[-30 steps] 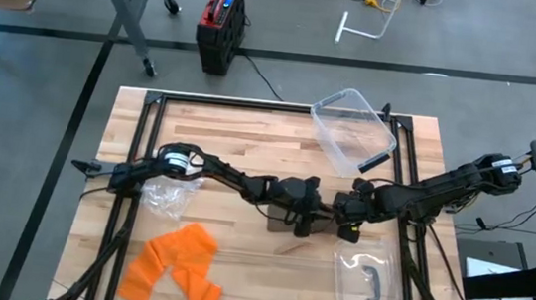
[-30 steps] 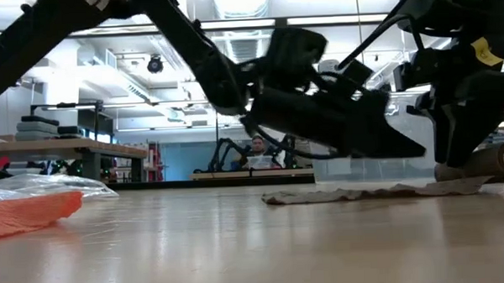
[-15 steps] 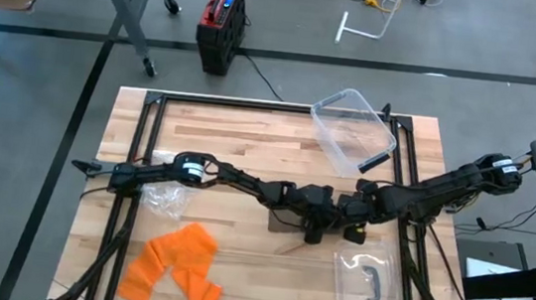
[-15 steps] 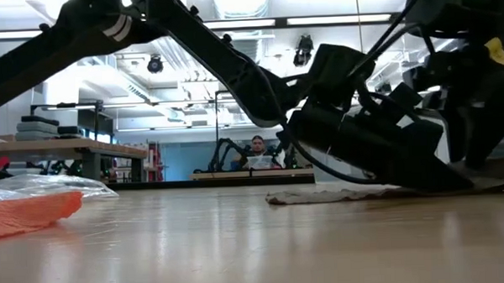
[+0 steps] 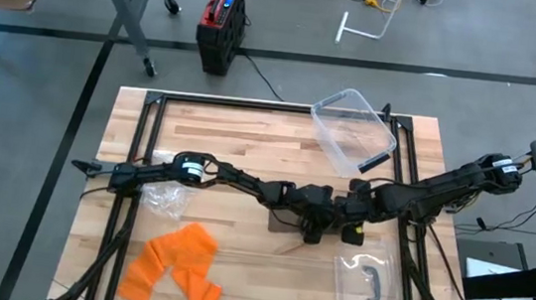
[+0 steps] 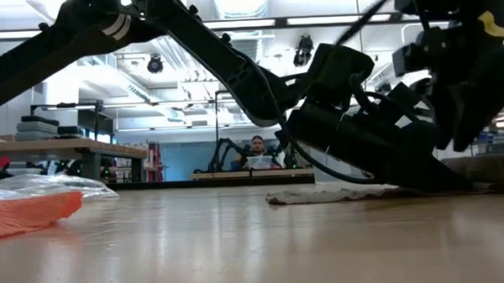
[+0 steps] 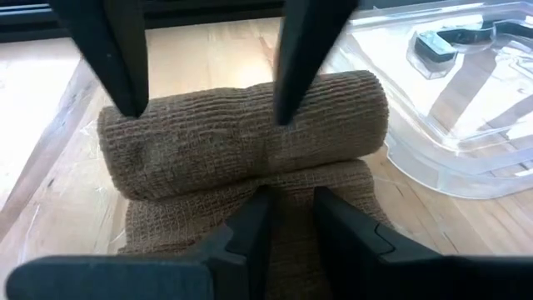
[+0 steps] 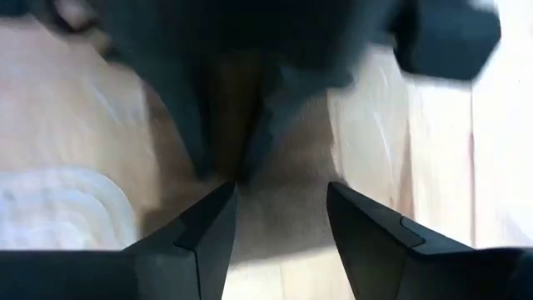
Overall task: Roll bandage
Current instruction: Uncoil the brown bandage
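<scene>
While both arms meet mid-table, left gripper (image 7: 283,221) narrowly parted on bandage (image 7: 250,137), right gripper (image 8: 279,212) open.

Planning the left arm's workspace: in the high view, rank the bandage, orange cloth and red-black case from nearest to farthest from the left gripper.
From the left gripper:
1. Bandage, beside and under it, mid-table.
2. Orange cloth, front-left of table.
3. Red-black case, on the floor beyond the table.

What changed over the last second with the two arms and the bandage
The left gripper came down onto the brown bandage, its narrow-set fingers on the flat strip beside the rolled part. The right gripper lifted slightly at the roll's far side, fingers apart. The orange cloth, clear bin and plastic bag stayed put.
</scene>
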### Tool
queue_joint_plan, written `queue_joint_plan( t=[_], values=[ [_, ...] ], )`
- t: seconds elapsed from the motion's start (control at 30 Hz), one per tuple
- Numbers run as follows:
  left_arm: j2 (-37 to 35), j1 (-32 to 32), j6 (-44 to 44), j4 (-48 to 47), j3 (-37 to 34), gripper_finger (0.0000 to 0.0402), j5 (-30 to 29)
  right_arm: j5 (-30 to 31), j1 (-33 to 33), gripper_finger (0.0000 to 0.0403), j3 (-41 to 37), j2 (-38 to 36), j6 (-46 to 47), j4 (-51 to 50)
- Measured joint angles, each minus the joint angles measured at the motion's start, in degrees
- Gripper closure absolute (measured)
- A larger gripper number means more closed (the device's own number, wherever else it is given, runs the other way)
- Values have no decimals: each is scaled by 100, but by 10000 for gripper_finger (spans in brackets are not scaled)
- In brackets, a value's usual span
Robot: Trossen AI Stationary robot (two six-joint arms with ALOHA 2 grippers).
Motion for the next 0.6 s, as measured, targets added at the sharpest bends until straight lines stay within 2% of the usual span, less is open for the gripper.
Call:
queue_joint_plan(
  t=[0.23, 0.6],
  values=[
    [0, 0, -2, 5, -7, 315, -8, -169, -98, 220, -59, 159, -648, 531],
    [2, -2, 2, 16, -9, 315, -23, -492, -177, 220, -246, 628, -793, 836]
  ],
)
